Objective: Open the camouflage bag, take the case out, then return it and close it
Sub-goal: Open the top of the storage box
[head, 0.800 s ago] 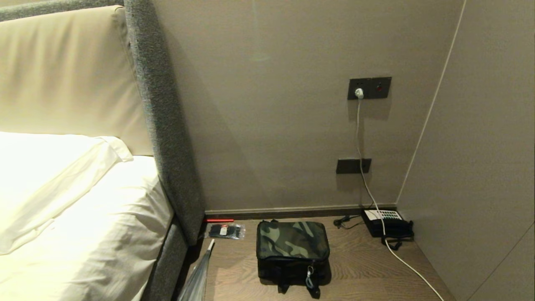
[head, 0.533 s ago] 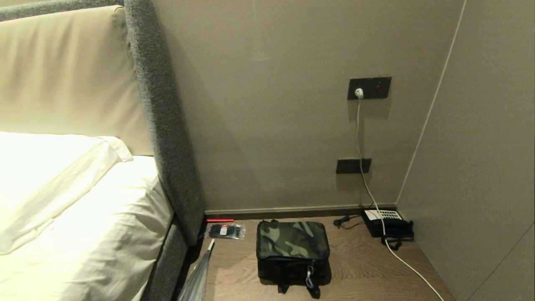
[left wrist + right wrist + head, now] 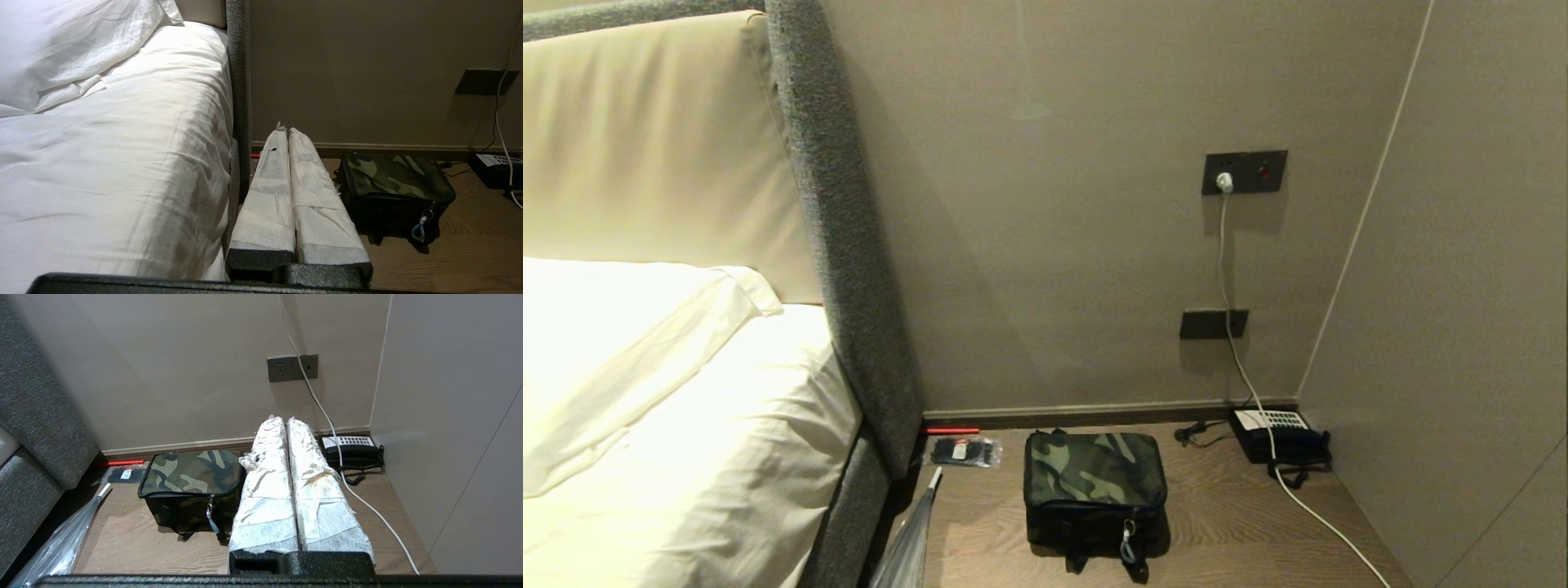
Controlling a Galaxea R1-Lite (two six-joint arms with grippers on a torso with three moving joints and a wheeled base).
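Both claws, left gripper (image 3: 289,132) and right gripper (image 3: 281,421), sit pressed closed, empty, short of the camouflage bag (image 3: 1094,483); best grab its zip pull (image 3: 1126,545) squarely first.

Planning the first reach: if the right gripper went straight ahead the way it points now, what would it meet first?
Probably the wall behind the bag: the shut right gripper points between the camouflage bag and the telephone. Depth is unclear, so it might brush the white cable first.

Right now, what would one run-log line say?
camouflage bag: zipped, untouched | left end effector: shut, away | right end effector: shut, away
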